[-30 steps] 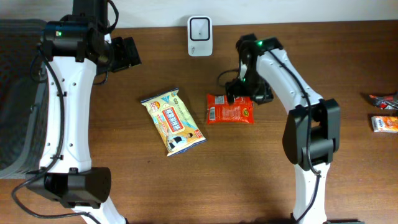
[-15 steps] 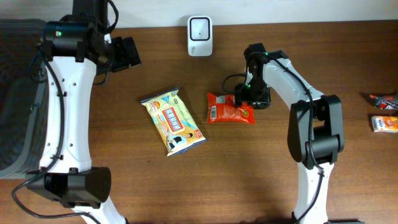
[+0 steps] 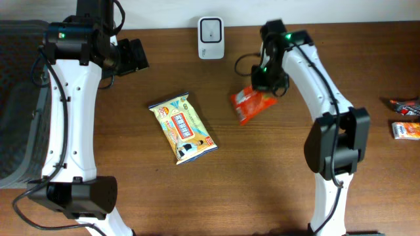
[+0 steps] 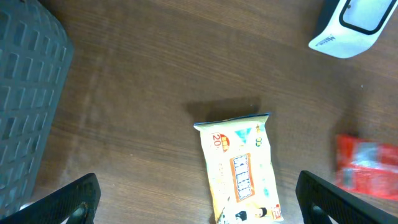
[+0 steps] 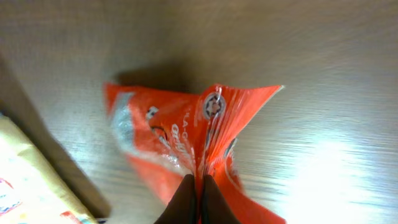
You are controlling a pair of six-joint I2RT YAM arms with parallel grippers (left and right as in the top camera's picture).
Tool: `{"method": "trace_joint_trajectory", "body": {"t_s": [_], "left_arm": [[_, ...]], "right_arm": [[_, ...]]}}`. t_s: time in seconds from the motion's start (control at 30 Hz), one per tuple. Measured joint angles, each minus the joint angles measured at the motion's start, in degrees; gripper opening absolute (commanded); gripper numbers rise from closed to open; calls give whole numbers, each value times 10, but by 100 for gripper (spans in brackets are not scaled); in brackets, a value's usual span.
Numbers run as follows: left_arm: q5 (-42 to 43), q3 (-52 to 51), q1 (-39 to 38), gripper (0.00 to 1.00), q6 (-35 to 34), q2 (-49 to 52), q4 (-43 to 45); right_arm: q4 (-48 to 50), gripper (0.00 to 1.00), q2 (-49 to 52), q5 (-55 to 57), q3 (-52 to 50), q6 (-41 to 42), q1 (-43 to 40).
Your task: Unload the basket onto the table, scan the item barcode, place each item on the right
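An orange-red snack packet (image 3: pixel 252 103) hangs tilted above the table, pinched at its upper edge by my right gripper (image 3: pixel 264 84). In the right wrist view the two dark fingertips (image 5: pixel 185 202) are shut on a fold of the packet (image 5: pixel 180 134), lifted off the wood. The white barcode scanner (image 3: pixel 210 29) stands at the back middle of the table, left of the packet. My left gripper (image 4: pixel 198 200) is open high at the back left, looking down on a yellow snack packet (image 4: pixel 242 171), with a corner of the scanner (image 4: pixel 351 25) at top right.
The yellow snack packet (image 3: pixel 182 128) lies flat in the table's middle. A dark grey bin (image 3: pixel 16 105) stands at the left edge. Small packets (image 3: pixel 407 130) lie at the far right edge.
My right gripper has shut on the orange-red packet and lifted it off the table, tilting it and carrying it slightly toward the back. The left arm has stayed still.
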Motion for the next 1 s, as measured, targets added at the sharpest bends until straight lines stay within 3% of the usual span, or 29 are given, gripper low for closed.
{"method": "trace_joint_trajectory", "body": {"t_s": [0.13, 0.37, 0.5, 0.57, 0.63, 0.67, 0.7, 0.73, 0.87, 1.0], "left_arm": [[0, 0, 0, 99, 0, 0, 0], [0, 0, 0, 99, 0, 0, 0], [0, 0, 0, 99, 0, 0, 0], [0, 0, 0, 99, 0, 0, 0], [0, 0, 0, 99, 0, 0, 0], [0, 0, 0, 99, 0, 0, 0], [0, 0, 0, 99, 0, 0, 0], [0, 0, 0, 99, 0, 0, 0], [0, 0, 0, 99, 0, 0, 0], [0, 0, 0, 99, 0, 0, 0]], "right_arm": [[-91, 4, -17, 184, 90, -1, 3], [-92, 4, -19, 374, 18, 29, 5], [-45, 4, -19, 405, -58, 60, 3], [-42, 13, -19, 398, -73, 65, 10], [-42, 11, -19, 363, -73, 71, 26], [-41, 23, -19, 330, -73, 72, 43], [-37, 73, -19, 289, -74, 74, 63], [-33, 95, -19, 256, -75, 81, 85], [-8, 99, -19, 149, -76, 89, 143], [-28, 99, -19, 120, -51, 89, 116]]}}
